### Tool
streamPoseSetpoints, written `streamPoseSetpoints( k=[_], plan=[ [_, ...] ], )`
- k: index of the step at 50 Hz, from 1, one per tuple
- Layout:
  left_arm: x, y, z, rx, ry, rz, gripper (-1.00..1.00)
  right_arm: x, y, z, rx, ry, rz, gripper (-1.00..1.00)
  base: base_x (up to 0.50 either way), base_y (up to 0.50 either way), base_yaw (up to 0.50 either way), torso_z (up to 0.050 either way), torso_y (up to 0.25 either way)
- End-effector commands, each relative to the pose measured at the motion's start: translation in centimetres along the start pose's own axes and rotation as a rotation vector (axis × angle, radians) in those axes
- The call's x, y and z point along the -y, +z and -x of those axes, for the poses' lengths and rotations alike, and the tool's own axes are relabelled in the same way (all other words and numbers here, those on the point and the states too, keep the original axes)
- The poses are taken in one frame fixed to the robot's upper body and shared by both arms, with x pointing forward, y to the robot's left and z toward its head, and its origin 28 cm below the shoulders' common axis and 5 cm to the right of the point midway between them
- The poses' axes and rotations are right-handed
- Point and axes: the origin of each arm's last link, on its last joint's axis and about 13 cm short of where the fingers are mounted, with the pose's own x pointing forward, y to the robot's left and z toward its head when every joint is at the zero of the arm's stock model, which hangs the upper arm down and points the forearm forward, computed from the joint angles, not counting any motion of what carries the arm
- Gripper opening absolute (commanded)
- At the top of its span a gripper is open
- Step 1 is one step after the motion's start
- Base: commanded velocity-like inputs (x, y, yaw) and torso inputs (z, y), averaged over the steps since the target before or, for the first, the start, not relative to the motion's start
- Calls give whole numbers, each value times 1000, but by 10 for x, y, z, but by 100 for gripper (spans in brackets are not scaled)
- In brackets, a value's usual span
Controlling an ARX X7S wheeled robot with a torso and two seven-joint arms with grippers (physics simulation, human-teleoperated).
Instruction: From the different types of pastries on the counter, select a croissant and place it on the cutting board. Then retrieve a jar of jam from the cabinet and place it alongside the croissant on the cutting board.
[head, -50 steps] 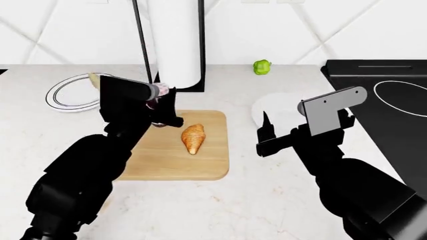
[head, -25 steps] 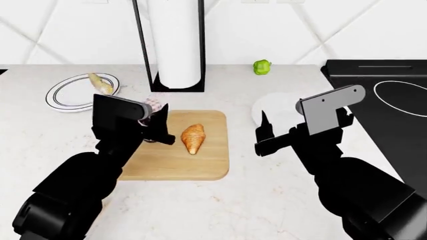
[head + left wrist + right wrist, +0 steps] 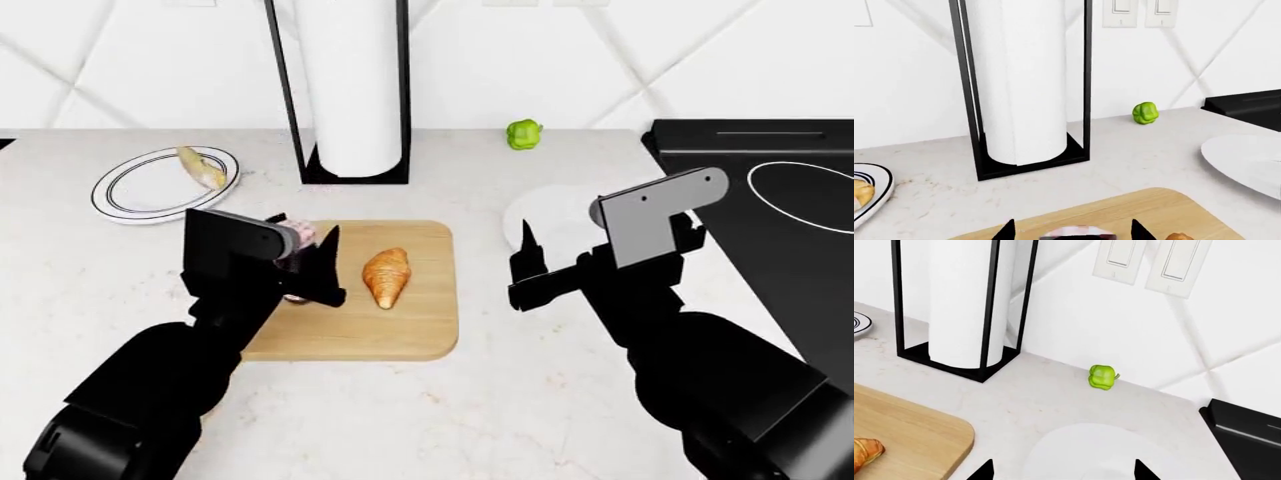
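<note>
The croissant (image 3: 386, 276) lies on the cutting board (image 3: 400, 335), right of its middle; it also shows in the right wrist view (image 3: 865, 452). My left gripper (image 3: 310, 270) is shut on the jar of jam (image 3: 296, 236) and holds it low over the board's left part, just left of the croissant. In the left wrist view the jar's checkered lid (image 3: 1077, 232) sits between the black fingertips (image 3: 1008, 230). Whether the jar touches the board is hidden. My right gripper (image 3: 523, 268) is open and empty above the counter (image 3: 534, 400), right of the board.
A paper towel stand (image 3: 354, 90) is behind the board. A striped plate (image 3: 134, 190) with the pale pastry (image 3: 200, 166) is at the back left. A white plate (image 3: 547, 215), a green pepper (image 3: 523, 133) and the black stovetop (image 3: 787, 200) are to the right.
My left gripper has moved down and toward me with the jar, from near the paper towel stand to low over the board's left part. The right arm has barely moved.
</note>
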Motion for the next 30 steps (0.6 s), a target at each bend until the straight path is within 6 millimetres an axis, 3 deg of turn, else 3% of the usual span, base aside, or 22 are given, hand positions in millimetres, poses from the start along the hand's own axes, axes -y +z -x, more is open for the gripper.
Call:
streamPoseSetpoints(
  k=[1, 19, 30],
  plan=[
    [0, 2, 2, 4, -6, 1, 100, 0, -1, -1, -1, 1, -2, 100, 0, 0, 0, 0, 0],
    [1, 14, 11, 26, -5, 10, 100, 0, 1, 0, 5, 2, -2, 100, 0, 0, 0, 0, 0],
    [0, 61, 31, 150, 39, 16, 100, 0, 2, 0, 7, 2, -3, 100, 0, 0, 0, 0, 0]
  ],
)
